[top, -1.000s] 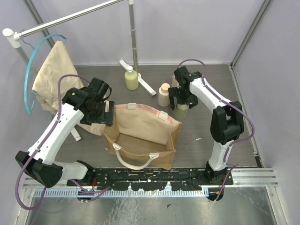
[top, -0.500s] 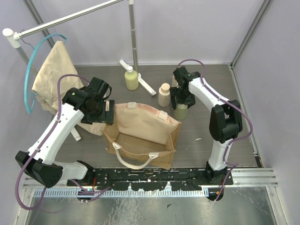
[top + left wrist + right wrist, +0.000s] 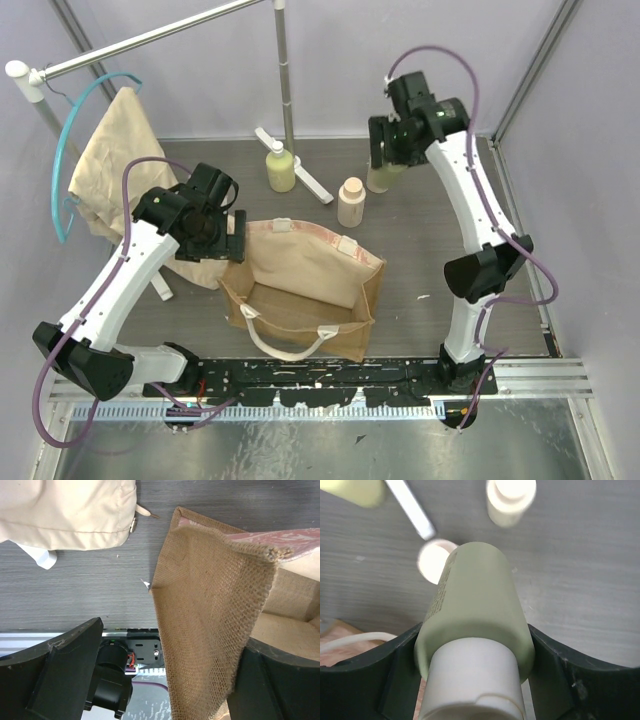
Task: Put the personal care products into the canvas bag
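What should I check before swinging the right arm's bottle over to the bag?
1. Grip on the olive-green bottle: ok. The right gripper clamps it on both sides near the cap.
2. Bottle off the table: ok, held well above it.
3. Canvas bag mouth: ok. It stands open, with the left gripper open around its side wall.
4. Drop zone: ok, the bag floor shows bare in the top view.
5. Cream bottle standing between the held bottle and the bag: cannot tell whether the held bottle will pass over it.
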`<move>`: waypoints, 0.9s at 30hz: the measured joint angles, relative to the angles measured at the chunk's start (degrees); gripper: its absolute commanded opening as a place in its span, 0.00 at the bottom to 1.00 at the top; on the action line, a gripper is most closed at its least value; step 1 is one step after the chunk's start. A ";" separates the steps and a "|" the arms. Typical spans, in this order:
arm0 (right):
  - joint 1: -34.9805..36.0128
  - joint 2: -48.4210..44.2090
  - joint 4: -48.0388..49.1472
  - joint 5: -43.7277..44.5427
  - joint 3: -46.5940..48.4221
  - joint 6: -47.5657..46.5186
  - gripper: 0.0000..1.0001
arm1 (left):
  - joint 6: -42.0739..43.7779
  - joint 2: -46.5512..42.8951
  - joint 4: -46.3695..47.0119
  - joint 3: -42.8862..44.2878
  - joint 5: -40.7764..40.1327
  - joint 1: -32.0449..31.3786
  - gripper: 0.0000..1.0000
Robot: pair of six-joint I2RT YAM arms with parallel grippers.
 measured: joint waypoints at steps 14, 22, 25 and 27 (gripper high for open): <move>4.42 -7.37 -4.04 -26.43 -0.15 -0.59 0.01 | 1.03 0.20 2.73 -0.02 -0.15 0.00 0.98; 11.23 -12.13 -3.96 -32.70 -3.54 -0.74 0.01 | 2.03 1.11 3.08 -0.02 -0.17 0.00 0.98; 13.64 -15.02 -3.67 -33.27 -5.84 -0.39 0.01 | 2.45 1.16 3.41 -0.02 -0.15 0.00 0.98; 15.37 -16.57 -3.63 -33.27 -7.80 -0.11 0.01 | 2.60 1.16 3.67 -0.02 -0.15 0.00 0.98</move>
